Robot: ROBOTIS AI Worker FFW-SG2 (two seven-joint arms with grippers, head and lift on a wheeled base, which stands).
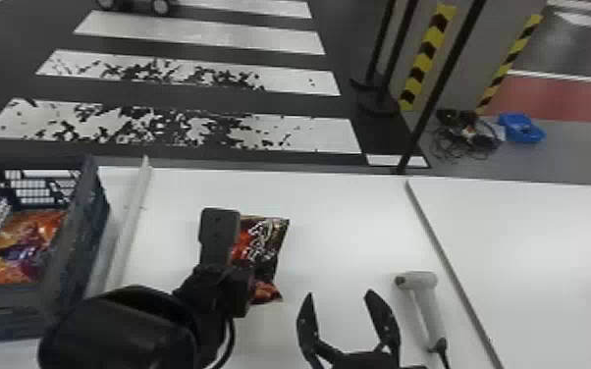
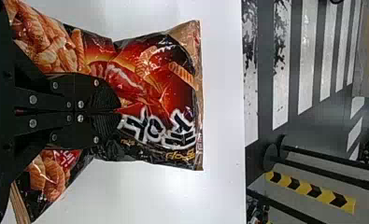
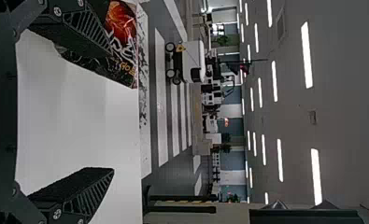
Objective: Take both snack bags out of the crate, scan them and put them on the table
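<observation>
Left tool [image 2: 120, 111] clamps one snack bag [image 2: 166, 93], out of the crate [image 1: 72, 235] for scanning; right tool [image 1: 340, 293], spread apart, should probably grip the scanner [image 1: 417, 280] next.

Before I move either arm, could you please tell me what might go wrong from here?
The left gripper pinches the snack bag near its middle, with both ends sticking out, so it might twist or slip. The right gripper stands open beside the scanner, so a careless sideways move could knock it. The scanner's cable might also snag once it is lifted.
</observation>
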